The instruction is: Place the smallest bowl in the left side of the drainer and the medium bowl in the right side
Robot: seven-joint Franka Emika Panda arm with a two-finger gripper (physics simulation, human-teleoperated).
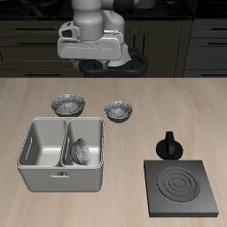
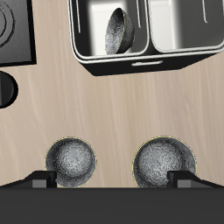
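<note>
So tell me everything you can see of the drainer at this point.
The drainer is a light grey rectangular tub with rounded corners, looking like plastic, split by a middle wall into two deep square compartments. It sits flat on the table near the front edge. One compartment holds a speckled bowl tilted on edge against its wall; the other is empty. Nothing else touches it.

A kitchen: dark cabinet drawers [image 1: 35, 49] behind a wooden counter [image 1: 177, 106], stove plate [image 1: 182, 188], drainer [image 1: 40, 173].
</note>
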